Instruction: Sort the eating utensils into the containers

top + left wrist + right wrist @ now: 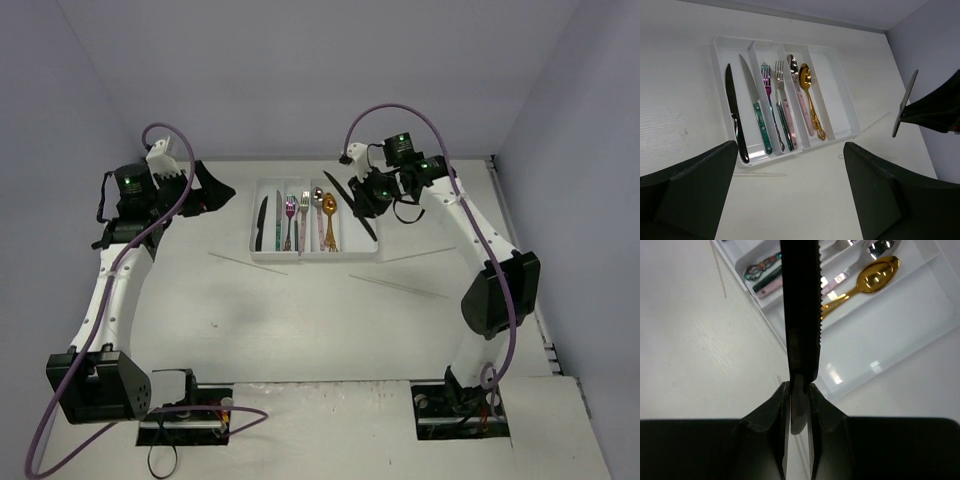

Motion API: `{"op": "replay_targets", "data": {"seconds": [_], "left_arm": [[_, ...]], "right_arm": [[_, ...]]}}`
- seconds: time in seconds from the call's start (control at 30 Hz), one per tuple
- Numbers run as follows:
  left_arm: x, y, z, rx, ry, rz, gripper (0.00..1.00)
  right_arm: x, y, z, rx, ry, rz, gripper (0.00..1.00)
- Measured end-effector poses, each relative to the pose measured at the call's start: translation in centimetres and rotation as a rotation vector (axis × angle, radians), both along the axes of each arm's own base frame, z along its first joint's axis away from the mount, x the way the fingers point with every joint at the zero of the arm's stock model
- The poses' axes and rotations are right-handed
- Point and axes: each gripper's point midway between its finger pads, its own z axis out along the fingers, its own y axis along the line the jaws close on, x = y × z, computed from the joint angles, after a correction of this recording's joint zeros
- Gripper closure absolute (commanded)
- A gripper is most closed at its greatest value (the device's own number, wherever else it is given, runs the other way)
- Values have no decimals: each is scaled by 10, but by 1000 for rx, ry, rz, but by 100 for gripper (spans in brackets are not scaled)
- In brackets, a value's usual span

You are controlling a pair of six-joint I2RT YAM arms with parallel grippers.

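The white tray [262, 250] holds its containers side by side. In them lie a black knife [735, 120], a teal-handled knife [756, 116], three forks [776, 100], a pink-handled spoon [799, 95] and two gold spoons [809, 97]. The rightmost compartment [832, 95] is bare. My right gripper [800, 390] is shut on a black serrated knife [800, 315], held above the tray's right side [352, 208]. My left gripper [790, 195] is open with nothing between its fingers, hovering left of the tray [215, 193].
Thin pale chopsticks lie loose on the table: one [247, 263] just in front of the tray's left end, two more [400, 286] to its front right. A wall edge runs close behind the tray.
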Motion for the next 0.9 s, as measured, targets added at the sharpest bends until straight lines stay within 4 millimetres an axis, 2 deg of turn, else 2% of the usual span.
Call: {"op": "replay_targets", "data": {"seconds": [0.13,0.23,0.33,0.47,0.57,0.7,0.9], "left_arm": [[-1,-1,1,-5,0,-5,15],[0,9,-1,-3,10,22,9],[2,35,-6,1,36,104,9],[0,79,-18,15,122,279,9],[-3,103,-24,36,195,384,9],[-11,111,-32,49,247,426,9],[-19,113,-45,54,288,444,9]], "right_arm": [[29,38,-1,116,74,-69,100],[51,73,-3,197,118,-133,100],[63,108,-7,269,170,-193,100],[71,155,-12,351,242,-281,100],[74,181,-20,391,288,-352,100],[71,204,-38,418,368,-433,100],[83,211,-74,438,459,-567,100]]}}
